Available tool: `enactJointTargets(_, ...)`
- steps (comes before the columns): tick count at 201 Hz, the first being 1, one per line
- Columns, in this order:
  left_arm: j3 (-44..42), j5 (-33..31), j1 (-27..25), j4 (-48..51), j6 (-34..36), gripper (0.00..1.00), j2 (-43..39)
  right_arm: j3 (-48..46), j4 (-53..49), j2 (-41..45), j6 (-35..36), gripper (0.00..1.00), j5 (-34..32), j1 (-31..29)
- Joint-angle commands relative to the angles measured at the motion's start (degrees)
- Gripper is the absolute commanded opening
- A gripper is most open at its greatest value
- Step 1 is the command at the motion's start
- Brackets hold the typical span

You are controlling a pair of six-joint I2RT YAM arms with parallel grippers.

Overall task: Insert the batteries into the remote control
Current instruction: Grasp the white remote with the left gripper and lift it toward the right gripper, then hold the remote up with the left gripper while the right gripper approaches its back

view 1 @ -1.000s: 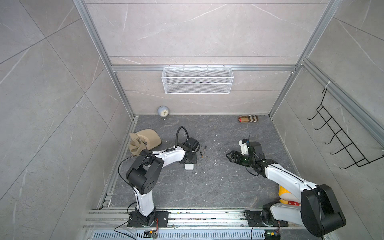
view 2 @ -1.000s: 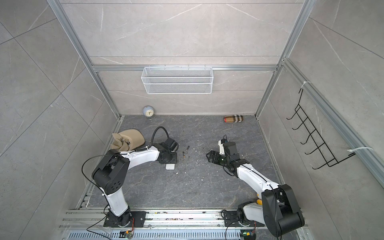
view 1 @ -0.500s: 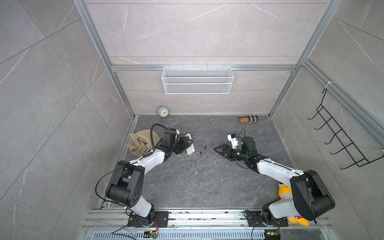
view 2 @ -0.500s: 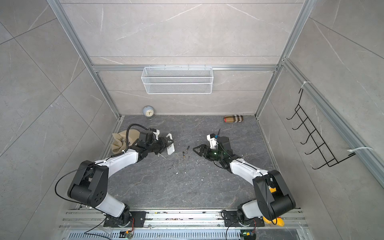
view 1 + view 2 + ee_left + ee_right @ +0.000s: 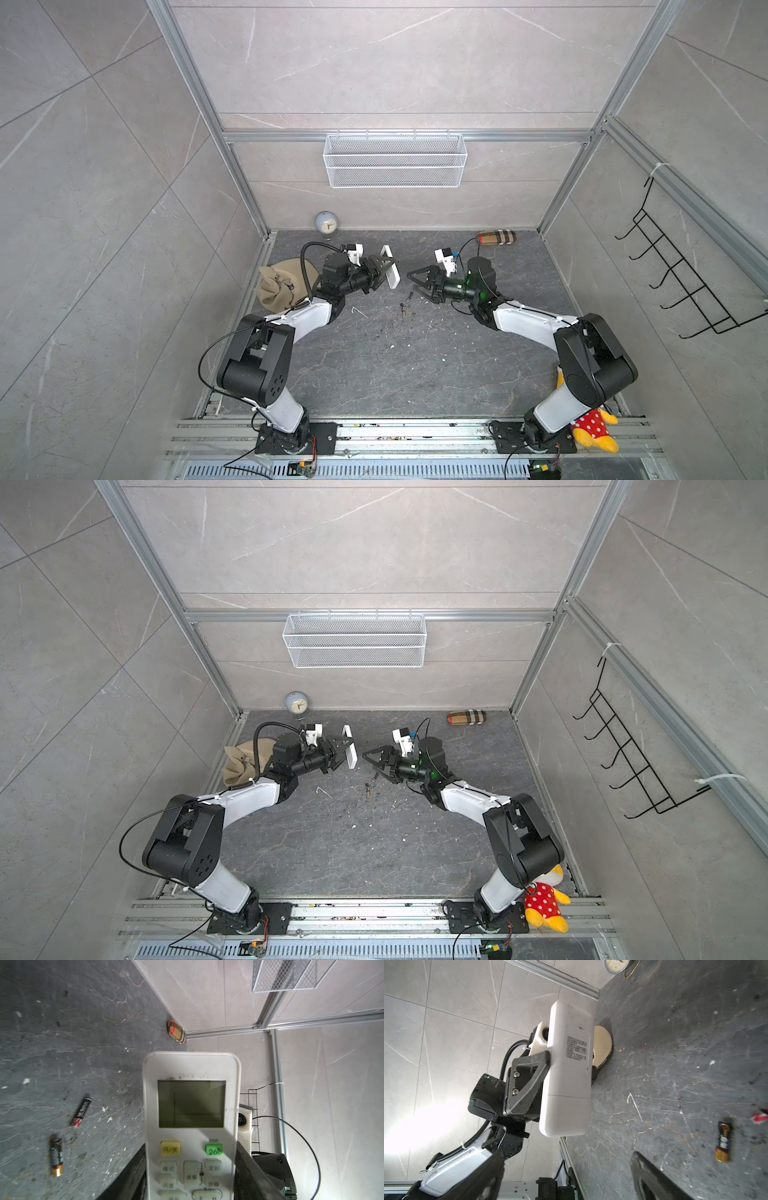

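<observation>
While arms face off, counter [image 5: 415,374]: dark grey stone.
Right end effector [image 5: 413,281]: spread wide, empty, facing the remote control [image 5: 569,1084].
Left end effector [image 5: 380,270]: clamped on remote control, held clear of counter.
Batteries [image 5: 56,1157]: two, loose on counter near Right end effector.

Left pincer [image 5: 385,270] holds remote control [image 5: 392,278]; right pincer [image 5: 415,280] gapes near 2 batteries [image 5: 402,308].

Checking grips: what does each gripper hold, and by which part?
Left gripper clamps the remote by its long edges, mid-body; right gripper is open, empty.
</observation>
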State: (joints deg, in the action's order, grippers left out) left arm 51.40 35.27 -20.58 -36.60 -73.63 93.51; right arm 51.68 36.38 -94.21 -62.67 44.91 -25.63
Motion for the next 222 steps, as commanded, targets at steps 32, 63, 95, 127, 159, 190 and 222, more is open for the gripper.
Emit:
enactJointTargets(32,3.7,1.9,-1.7,-10.1,-6.3,0.57,1.6,6.4,1.5,-4.7,-2.9,0.99,2.1,-2.2)
enactJointTargets(63,3.5,2.3,-2.6,-14.0,-8.9,0.57,2.2,7.9,7.4,-7.6,-7.1,0.96,3.4,-2.5)
enactJointTargets(95,3.4,2.8,-2.7,-14.7,-9.5,0.57,1.9,8.4,10.3,-8.8,-8.9,0.91,3.7,-2.6)
enactJointTargets(127,4.5,5.0,-2.7,-10.3,-7.1,0.58,1.8,8.7,10.5,-9.1,-8.7,0.87,4.0,-2.6)
enactJointTargets(159,4.3,5.4,-2.8,-10.8,-7.3,0.58,2.7,9.2,10.6,-9.3,-8.6,0.82,4.1,-2.6)
enactJointTargets(190,4.1,6.3,-2.8,-14.6,-9.8,0.58,4.9,9.8,12.1,-9.6,-9.9,0.77,4.1,-2.6)
enactJointTargets(222,4.1,5.6,-2.8,-18.3,-12.4,0.58,6.6,10.0,13.9,-10.1,-11.2,0.72,4.1,-2.6)
